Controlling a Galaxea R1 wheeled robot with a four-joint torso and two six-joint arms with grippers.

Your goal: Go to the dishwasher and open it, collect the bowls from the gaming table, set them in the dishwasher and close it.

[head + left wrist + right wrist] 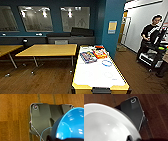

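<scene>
Gaming bench (100,75) sits straight ahead, white top, yellow edge. Game boxes (93,55) at its far end, flat blue ring marking just beside them. Yellow benches (47,50) to the left. Person (150,32) at a cart on the right. Left end effector grips a blue bowl (71,125) above wood floor (15,119). Right end effector grips a white bowl (105,126).

Yellow sign (112,26) on blue wall: too blurry to read.
Game boxes (93,55) on gaming table (100,75): bright print, no words readable.
Elsewhere: no readable letters or numbers.
</scene>
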